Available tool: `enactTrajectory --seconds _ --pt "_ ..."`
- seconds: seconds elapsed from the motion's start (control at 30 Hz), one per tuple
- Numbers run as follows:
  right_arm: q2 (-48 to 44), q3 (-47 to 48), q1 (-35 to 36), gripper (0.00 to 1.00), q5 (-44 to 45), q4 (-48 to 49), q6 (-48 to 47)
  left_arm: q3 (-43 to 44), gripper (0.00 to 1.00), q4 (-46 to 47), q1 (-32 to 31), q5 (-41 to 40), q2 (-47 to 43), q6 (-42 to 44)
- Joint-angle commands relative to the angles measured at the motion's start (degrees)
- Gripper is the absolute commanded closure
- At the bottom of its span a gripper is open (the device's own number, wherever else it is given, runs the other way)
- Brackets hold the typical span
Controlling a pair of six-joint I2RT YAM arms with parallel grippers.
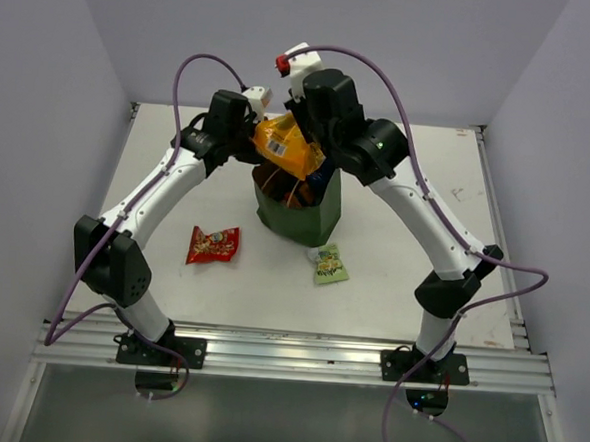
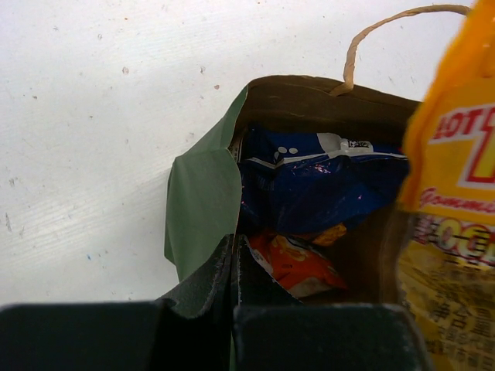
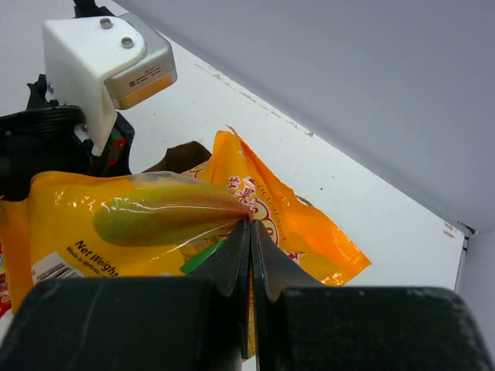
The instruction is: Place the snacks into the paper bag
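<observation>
Clenched jaws on both arms. My right gripper [image 3: 250,232] pinches the orange bag [image 3: 116,216] by its edge, fingers pressed together on the foil, and holds it tilted over the mouth of the paper bag [image 1: 297,216]. From the top view the orange bag hangs above the opening with its lower end at the rim. I cannot tell whether that end has passed inside.

My left gripper [image 2: 234,259] is shut too. In its wrist view the green wall of the paper bag runs down into the seam between the fingers, so I read it as gripping the near rim, with that wall folded outward. One tan handle [image 2: 371,35] arches over the far rim.

Through the mouth I see the blue bag [image 2: 317,185] lying across the brown inside. Below it, nearer my fingers, is the orange-white packet [image 2: 298,267].

The paper bag stands upright in the middle of the table [image 1: 178,174], between the two arms. Two snacks lie outside it: the red packet [image 1: 213,244] lies flat, off to its left and nearer the bases, and the green packet [image 1: 330,265] is just beside its near right corner.
</observation>
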Motion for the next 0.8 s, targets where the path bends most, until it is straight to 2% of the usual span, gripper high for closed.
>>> enactTrajectory --seconds 0.0,0.37,0.6,0.77 --pt "1.18 2.66 -1.47 1.0 -0.67 6.44 0.62 0.82 1.0 -0.38 -0.15 1.22 0.12 0.49" --pt "-1.8 -11.49 -1.03 1.0 -7.78 4.15 9.4 1.34 1.0 -0.2 -0.24 1.22 0.38 0.49" --pt "-1.02 -17.91 -0.85 1.0 -7.0 3.45 8.98 2.58 1.0 -0.38 -0.24 2.45 1.17 -0.04" --pt "6.16 -13.02 -0.94 1.0 -3.22 0.82 8.98 2.84 1.0 -0.64 -0.33 3.25 0.73 -0.3"
